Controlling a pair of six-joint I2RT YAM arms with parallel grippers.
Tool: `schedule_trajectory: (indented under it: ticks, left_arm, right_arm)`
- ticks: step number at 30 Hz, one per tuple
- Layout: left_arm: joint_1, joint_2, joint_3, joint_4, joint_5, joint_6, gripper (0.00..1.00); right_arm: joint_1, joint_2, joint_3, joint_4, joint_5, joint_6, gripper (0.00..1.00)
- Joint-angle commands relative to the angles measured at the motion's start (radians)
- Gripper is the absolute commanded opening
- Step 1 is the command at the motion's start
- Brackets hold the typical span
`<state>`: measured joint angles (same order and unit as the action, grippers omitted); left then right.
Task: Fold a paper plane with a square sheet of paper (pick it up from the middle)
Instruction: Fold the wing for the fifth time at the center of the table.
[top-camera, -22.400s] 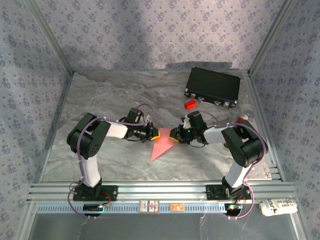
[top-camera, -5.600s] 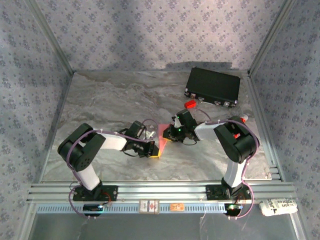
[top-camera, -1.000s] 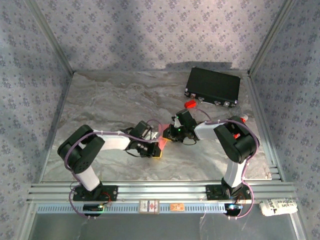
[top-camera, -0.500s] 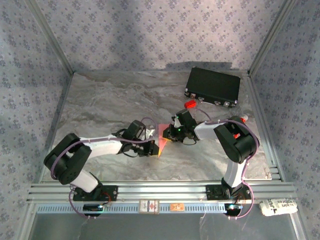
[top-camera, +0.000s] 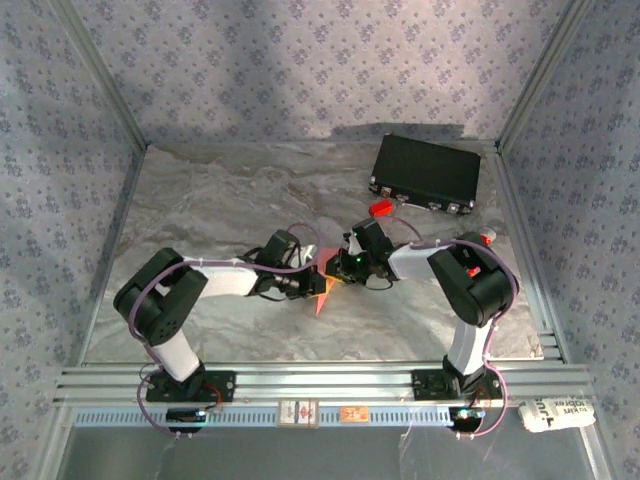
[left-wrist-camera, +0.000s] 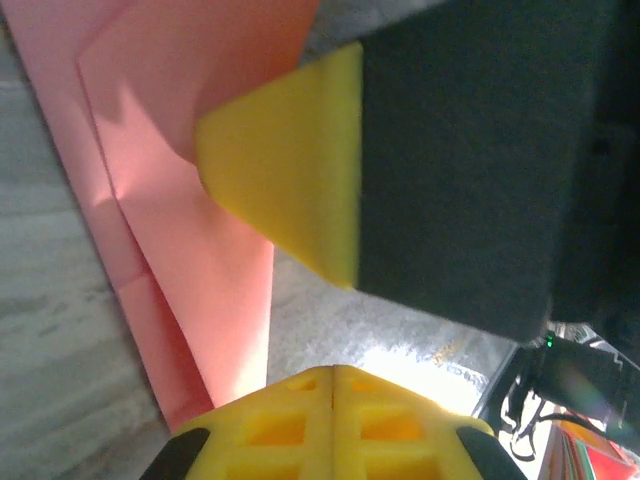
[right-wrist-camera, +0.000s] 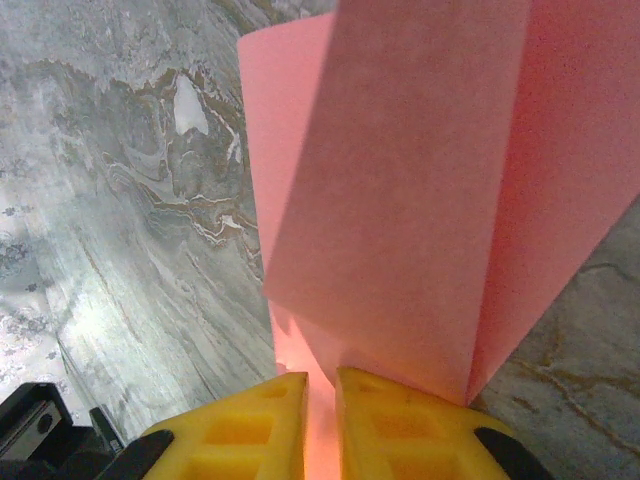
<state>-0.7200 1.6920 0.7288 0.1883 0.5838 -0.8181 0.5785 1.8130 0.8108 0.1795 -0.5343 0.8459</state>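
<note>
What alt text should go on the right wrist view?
The right gripper has its two yellow fingertips slightly apart at the lower edge of a folded sheet of salmon-pink paper. The paper spreads up across the frame in overlapping layers, with a grey marbled table behind it.

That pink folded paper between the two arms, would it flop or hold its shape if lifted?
The folded pink paper probably holds its shape: it juts from under the right fingers without visible droop. It looks thin, so likely very light and easy to slide. A hard squeeze would probably crumple its layers.
</note>
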Motion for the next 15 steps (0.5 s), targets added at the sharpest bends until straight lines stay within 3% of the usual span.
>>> schedule_trajectory:
  ticks: [1, 6, 15]
  left_arm:
    - [0.004, 0.017, 0.033, 0.048, -0.055, -0.011, 0.07]
    - [0.001, 0.069, 0.044, 0.023, -0.068, -0.015, 0.07]
    - [-0.001, 0.106, 0.026, -0.163, -0.133, 0.035, 0.03]
  right_arm:
    - [0.001, 0.048, -0.035, -0.117, 0.114, -0.004, 0.17]
    - [0.004, 0.048, -0.038, -0.112, 0.114, 0.000, 0.17]
    - [0.000, 0.029, -0.033, -0.092, 0.099, 0.011, 0.18]
